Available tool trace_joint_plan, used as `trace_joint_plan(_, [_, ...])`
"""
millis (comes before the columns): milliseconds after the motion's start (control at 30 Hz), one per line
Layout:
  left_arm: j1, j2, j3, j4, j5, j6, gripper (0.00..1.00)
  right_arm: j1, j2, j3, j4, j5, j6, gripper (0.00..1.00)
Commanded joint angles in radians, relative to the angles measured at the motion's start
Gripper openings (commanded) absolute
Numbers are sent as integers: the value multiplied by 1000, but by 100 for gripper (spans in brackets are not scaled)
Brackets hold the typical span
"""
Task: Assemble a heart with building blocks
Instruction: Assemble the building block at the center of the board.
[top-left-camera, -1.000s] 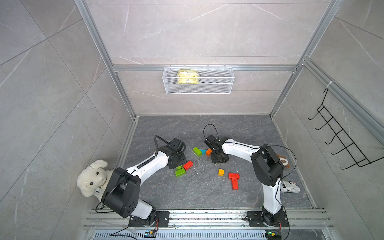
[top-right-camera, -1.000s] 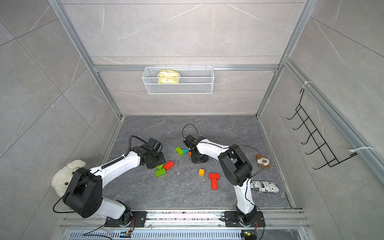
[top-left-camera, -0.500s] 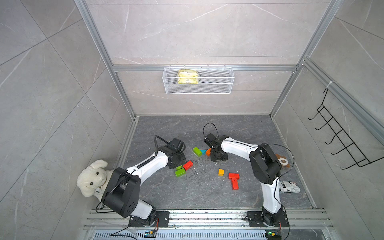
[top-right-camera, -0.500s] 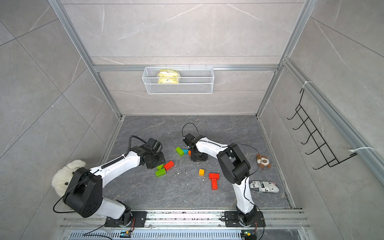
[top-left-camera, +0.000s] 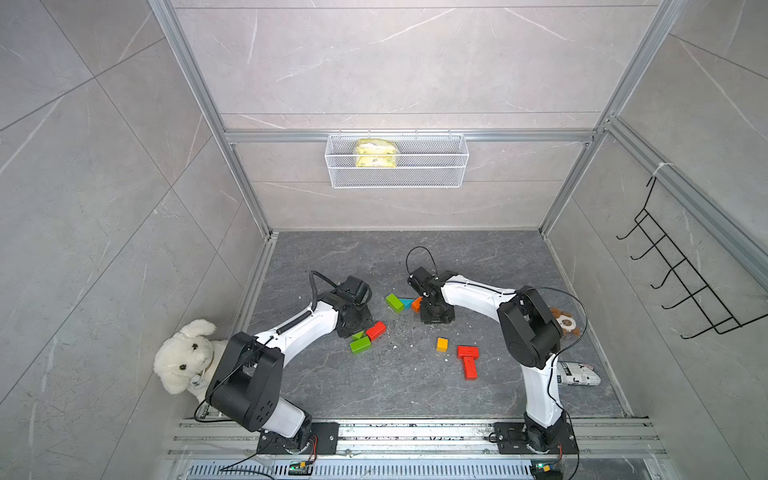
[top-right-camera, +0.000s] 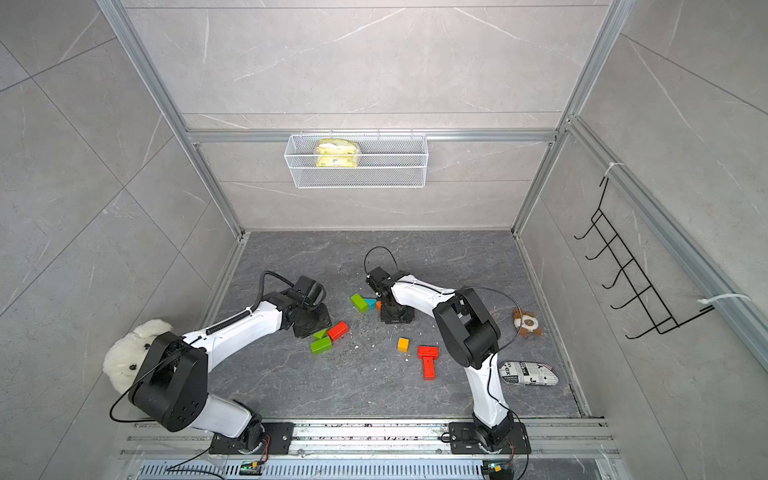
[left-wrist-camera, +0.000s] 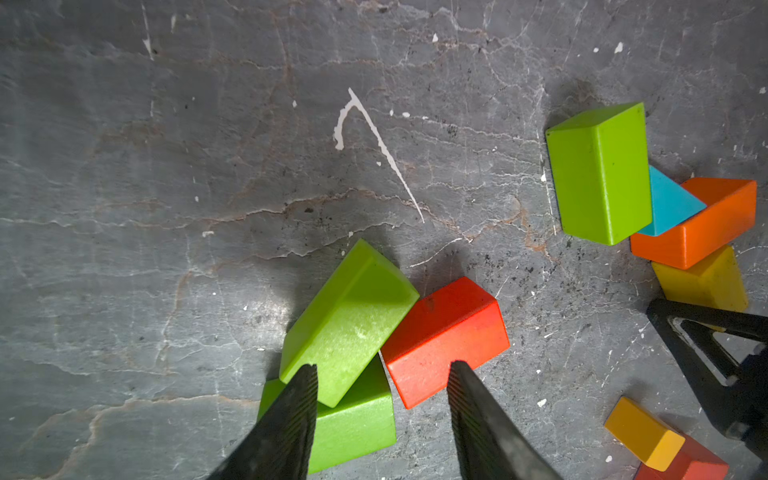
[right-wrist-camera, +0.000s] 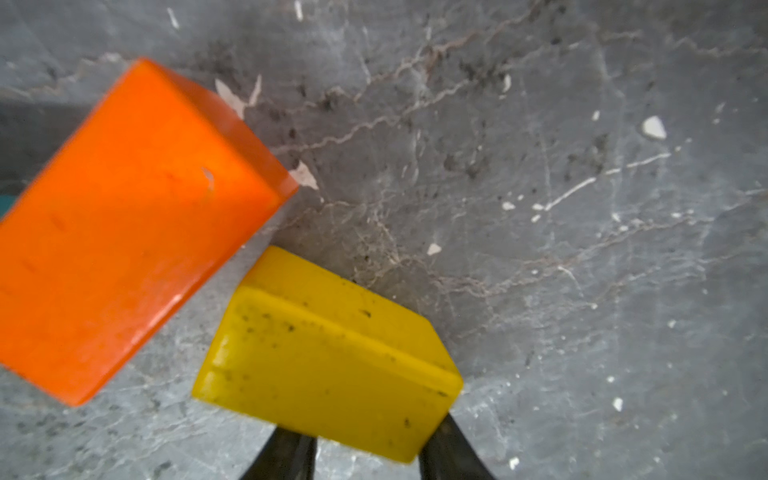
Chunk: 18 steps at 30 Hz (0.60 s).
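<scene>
Blocks, glossy, solid-colour, in three loose groups on the floor; no heart outline formed. Far group: green bar (top-left-camera: 394, 302), upright on its long side; teal triangle (left-wrist-camera: 671, 203) wedged between it and the orange bar (left-wrist-camera: 702, 224), touching both; yellow bar (right-wrist-camera: 332, 374) just beside the orange bar's end. Left group: tilted green block (left-wrist-camera: 349, 324) leaning on a flat green block (left-wrist-camera: 357, 424); red bar (left-wrist-camera: 444, 340) against the tilted one's side. Near group: orange-yellow bar standing on its end, near two red bars (top-left-camera: 470, 369) laid touching as a T.
</scene>
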<state>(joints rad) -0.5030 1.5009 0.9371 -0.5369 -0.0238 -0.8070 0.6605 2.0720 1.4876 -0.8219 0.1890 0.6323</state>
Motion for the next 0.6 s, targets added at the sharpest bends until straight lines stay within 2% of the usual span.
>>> trace_joint_plan(0, [5, 4, 26, -4, 9, 18, 54, -1, -24, -31, 31, -26, -12, 41])
trace_joint_plan(567, [5, -2, 14, -3, 5, 13, 54, 8, -54, -68, 74, -51, -22, 37])
